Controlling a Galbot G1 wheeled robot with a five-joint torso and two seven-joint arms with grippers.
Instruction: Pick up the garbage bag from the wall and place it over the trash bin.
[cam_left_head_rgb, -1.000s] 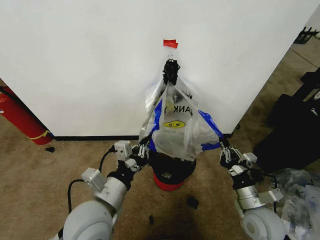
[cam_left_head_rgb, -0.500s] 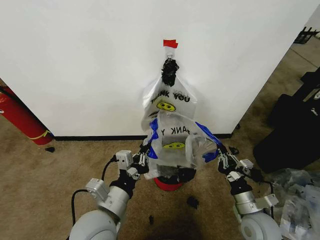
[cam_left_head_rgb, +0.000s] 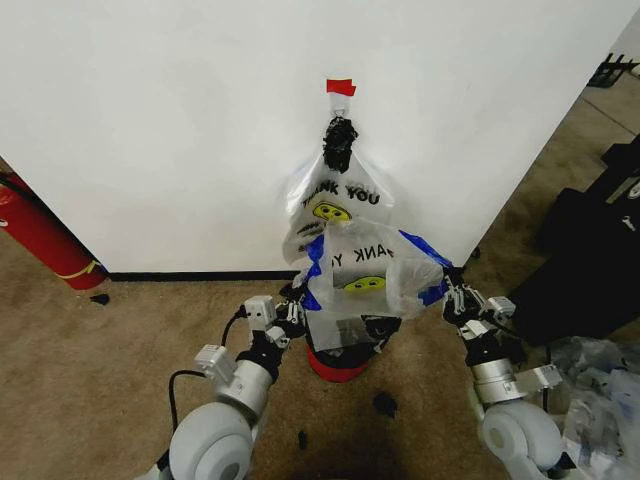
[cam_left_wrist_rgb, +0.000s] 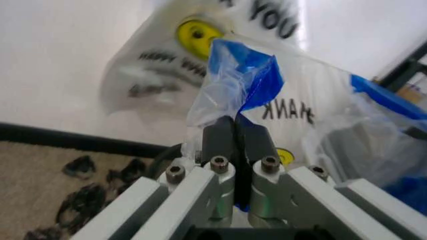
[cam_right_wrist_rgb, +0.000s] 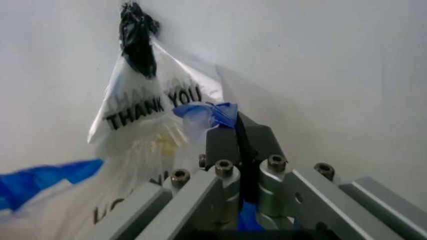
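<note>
The garbage bag (cam_left_head_rgb: 372, 283), a thin see-through sack with blue strips and a yellow-and-black print, hangs stretched between the two arms in front of the white wall (cam_left_head_rgb: 150, 130), just above the trash bin (cam_left_head_rgb: 338, 362), whose red body and black rim show beneath the bag's lower folds on the brown carpet (cam_left_head_rgb: 120, 350). The left end effector (cam_left_head_rgb: 291, 312) sits at the bag's left edge, and in the left wrist view its dark fingers (cam_left_wrist_rgb: 220, 142) are pressed together on a bunched blue strip of the bag, so it is pinching the plastic. The right end effector (cam_left_head_rgb: 455, 297) is at the bag's right edge, a little higher than the left one; in the right wrist view its fingers (cam_right_wrist_rgb: 223, 142) are likewise closed against each other with a twist of blue film caught between them. The bag's mouth is spread between the two grips, and the bag's bottom droops toward the bin; I cannot tell whether it touches the rim. Behind it, on the wall, a second bag printed THANK YOU (cam_left_head_rgb: 335, 205) with a smiley hangs from a black knot (cam_left_head_rgb: 339, 142) below a piece of red tape (cam_left_head_rgb: 340, 87). A red fire extinguisher (cam_left_head_rgb: 40, 235) leans by the wall far to the left, well apart from the bin, and a heap of clear plastic wrap (cam_left_head_rgb: 600, 390) lies at the right edge
</note>
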